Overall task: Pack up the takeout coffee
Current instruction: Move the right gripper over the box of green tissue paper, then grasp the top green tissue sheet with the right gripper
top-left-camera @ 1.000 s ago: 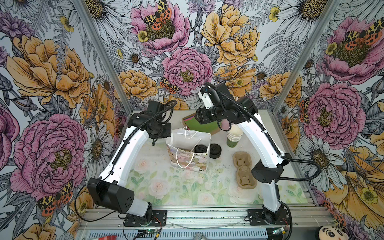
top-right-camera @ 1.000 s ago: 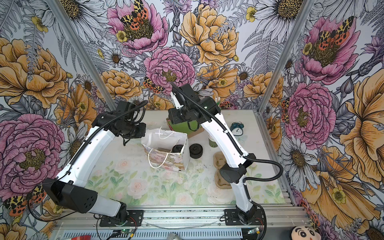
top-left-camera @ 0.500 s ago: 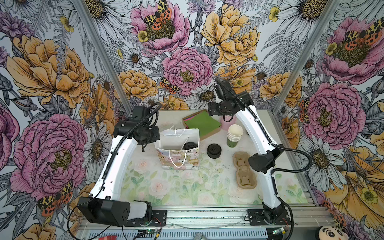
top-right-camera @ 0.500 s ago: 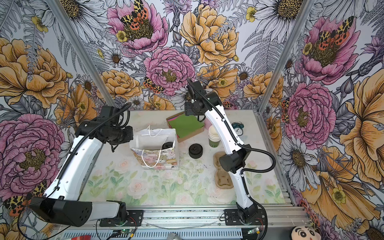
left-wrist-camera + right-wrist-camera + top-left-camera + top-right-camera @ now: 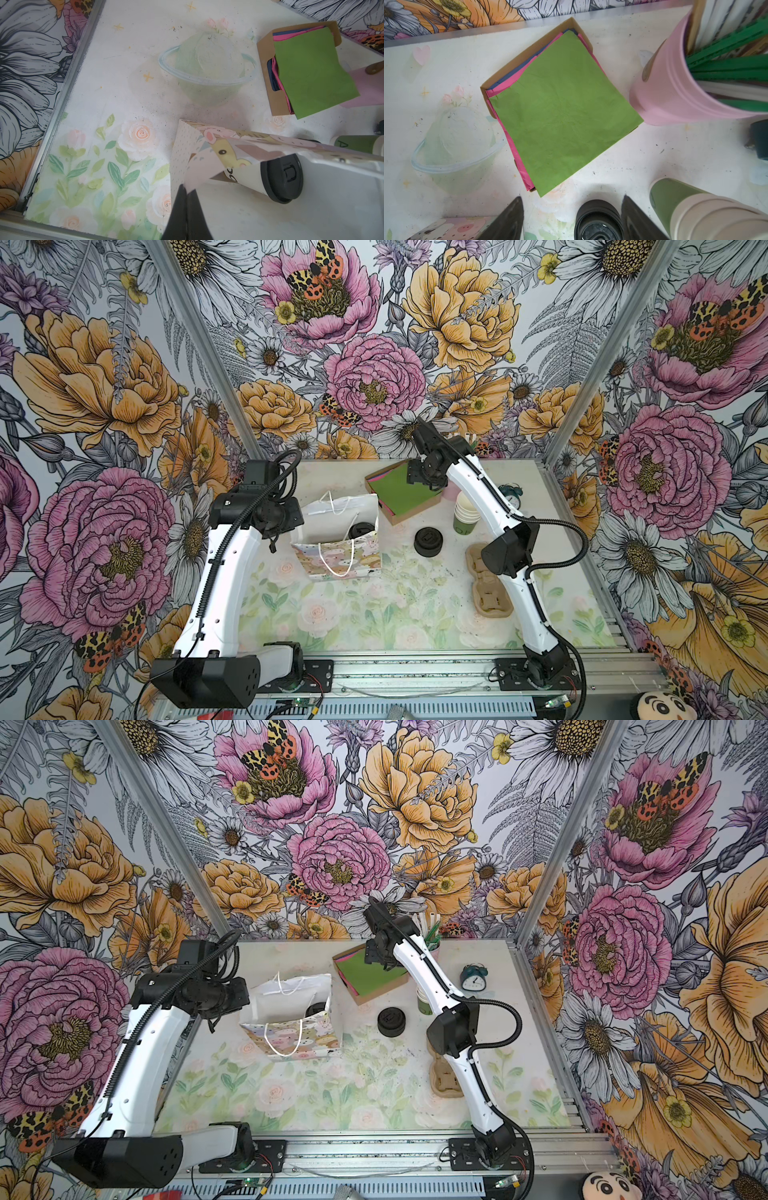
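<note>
1. In both top views, the takeout coffee [image 5: 360, 530], a pale paper cup with a round black sip lid, stands upright inside the pastel cartoon-print paper gift bag [image 5: 338, 562], at the end nearer the right arm. So the cup part looks done to me, and padding the bag is probably your step now. The left gripper [image 5: 296, 526] sits at the bag's opposite end. The right gripper [image 5: 417, 479] hangs over the flat brown cardboard box [image 5: 409, 512].

2. Left wrist view: the left gripper [image 5: 186, 190] has its fingers pressed together on the gift bag's [image 5: 195, 145] rim, and the takeout coffee [image 5: 270, 180] is right there inside. Hold that pinch firm so the mouth doesn't flop shut.

3. Right wrist view: the right gripper [image 5: 572, 197] has its fingers wide apart with nothing between them. Aim for a free corner of the green tissue sheet [image 5: 562, 116], because a pink sheet lies directly under it and you want just one. Stay off the pink cup of straws [image 5: 675, 87] and the pile of spare black lids [image 5: 598, 222] nearby.
</note>
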